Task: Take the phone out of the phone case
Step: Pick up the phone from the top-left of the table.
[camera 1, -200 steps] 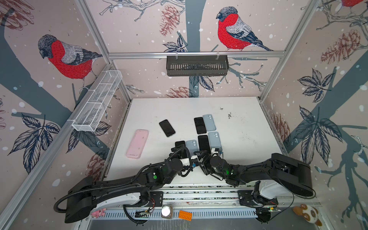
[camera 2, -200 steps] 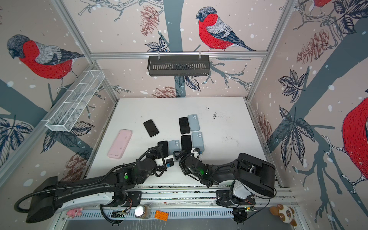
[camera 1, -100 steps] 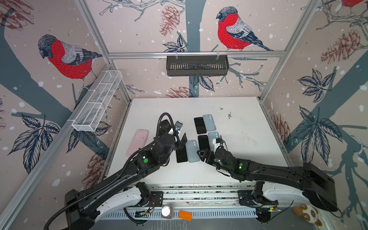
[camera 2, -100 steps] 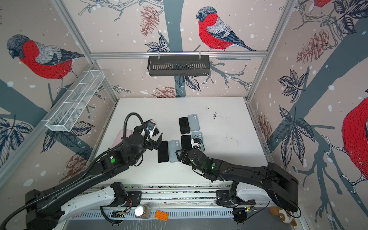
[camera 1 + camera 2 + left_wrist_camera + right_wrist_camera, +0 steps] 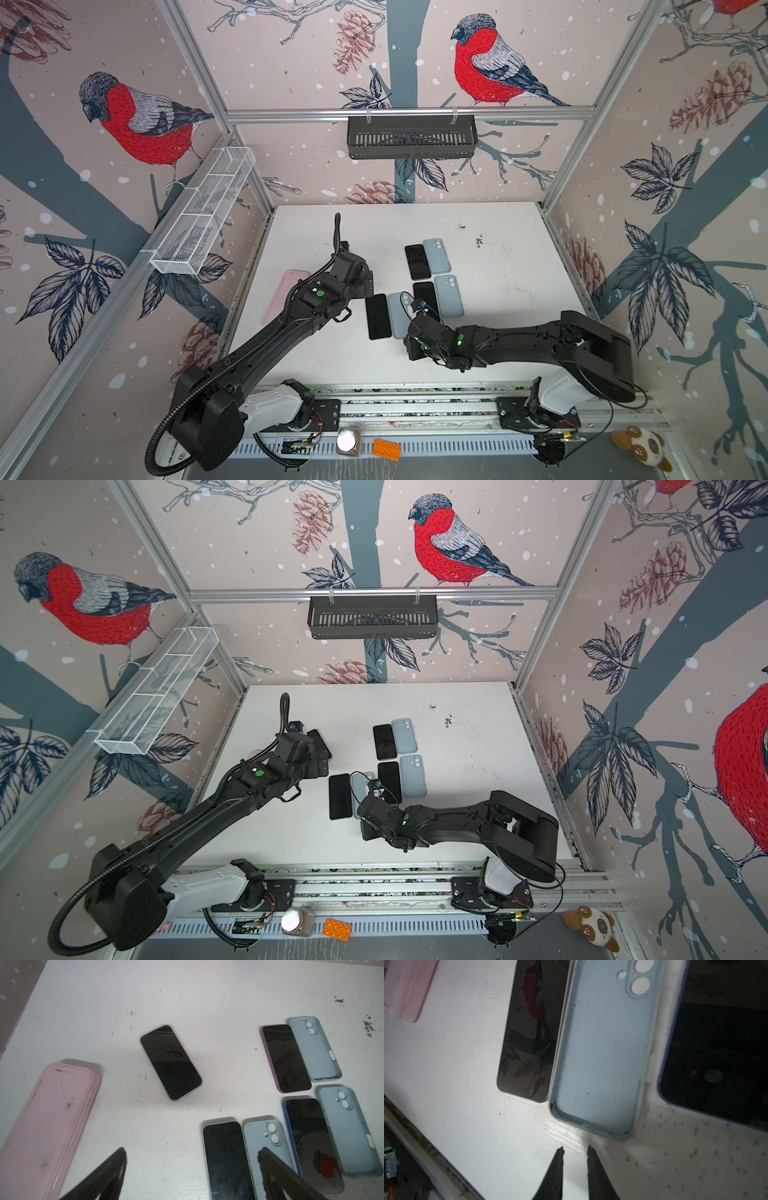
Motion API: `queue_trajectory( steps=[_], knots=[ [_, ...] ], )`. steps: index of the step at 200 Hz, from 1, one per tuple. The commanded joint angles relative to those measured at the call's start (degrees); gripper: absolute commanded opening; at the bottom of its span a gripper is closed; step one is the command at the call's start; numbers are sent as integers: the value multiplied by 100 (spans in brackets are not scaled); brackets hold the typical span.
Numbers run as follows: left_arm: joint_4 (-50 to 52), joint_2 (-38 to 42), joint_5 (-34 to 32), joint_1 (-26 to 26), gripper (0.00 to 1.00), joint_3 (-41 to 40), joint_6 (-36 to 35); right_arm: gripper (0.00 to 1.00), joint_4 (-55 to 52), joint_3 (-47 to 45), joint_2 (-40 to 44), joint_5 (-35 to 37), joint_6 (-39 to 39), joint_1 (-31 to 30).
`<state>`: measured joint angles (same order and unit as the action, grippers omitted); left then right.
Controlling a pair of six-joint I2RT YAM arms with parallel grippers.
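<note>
The left wrist view showed the cased phone [image 5: 170, 1062] lying free on the bench [image 5: 187, 991], left tool [image 5: 192, 1154] wide; the right tool [image 5: 575, 1150] stood narrow, empty.

Enclosure walls [image 5: 291, 62] papered with red-breasted birds, pine cones and leaves on pale pink, framed by aluminium rails [image 5: 409, 113]. A black slotted basket [image 5: 411, 137] hangs at upper centre and a white wire-mesh tray [image 5: 203, 212] at centre left in both top views. The white tabletop [image 5: 498, 257] bears dark scuffs at its upper right
</note>
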<state>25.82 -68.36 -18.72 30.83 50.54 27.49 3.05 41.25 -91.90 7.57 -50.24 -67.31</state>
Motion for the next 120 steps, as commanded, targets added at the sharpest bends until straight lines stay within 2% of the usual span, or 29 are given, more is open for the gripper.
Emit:
queue_trajectory(
  steps=[1, 75, 109, 120],
  knots=[
    [-224, -116, 100, -147, 98, -81, 252, 23, -31, 186, -304, 87, 98, 3],
    [-622, -661, 193, -445, 98, -69, 297, 24, 166, 184, -443, 147, 1, 189],
    [-764, -1057, 231, -589, 98, 24, 498, 37, 174, -129, 143, 148, -43, -26],
    [-780, -1272, 304, -667, 98, 121, 608, 45, 88, -215, 447, 210, -18, -125]
  ],
)
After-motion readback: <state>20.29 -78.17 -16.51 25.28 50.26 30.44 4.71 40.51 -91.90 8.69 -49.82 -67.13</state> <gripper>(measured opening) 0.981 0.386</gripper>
